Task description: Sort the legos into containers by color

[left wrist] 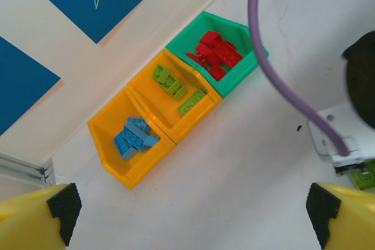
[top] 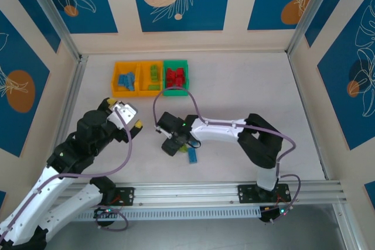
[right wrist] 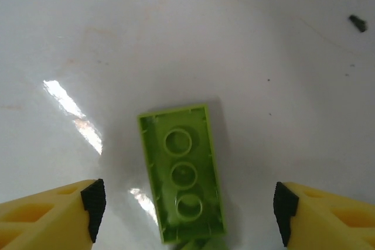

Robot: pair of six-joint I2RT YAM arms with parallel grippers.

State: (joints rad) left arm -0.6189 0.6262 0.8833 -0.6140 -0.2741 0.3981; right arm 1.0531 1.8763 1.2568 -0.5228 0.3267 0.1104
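- So, top view: the right gripper (top: 173, 146) is down over the bench (top: 246, 86) mid-field, with a lime green brick (top: 184, 149) at its tip.
  - A blue brick (top: 192, 156) lies just beside the lime one on the near side. I can't tell whether they touch.
  - The left gripper (top: 124, 114) is well off to the left, so the right arm is clearly the nearer one.
  - The three bins sit in a row at the far edge. The left orange bin (top: 125, 79) holds blue bricks, the middle orange bin (top: 152, 78) lime ones, and the green bin (top: 175, 78) red ones.
  - The lime brick's target is the middle bin, far and slightly left of the right gripper.
- Left wrist view: the left jaws are wide apart and empty, with the pads (left wrist: 63, 208) out at the frame's lower corners.
  - The camera faces the bin row, well apart from the jaws.
  - A purple cable (left wrist: 275, 74) crosses the right side of the view.
- Right wrist view: the right jaws are apart with one pad (right wrist: 94, 200) on each side of the lime brick, neither touching it.
  - The brick lies flat, hollow underside up, roughly centred between the jaws.
  - Its long axis runs away from the camera, slightly skewed, across the closing line, so the jaws would close on the long sides.
  - My read is that alignment is good enough: lower a little more and close, with perhaps a small yaw trim first.
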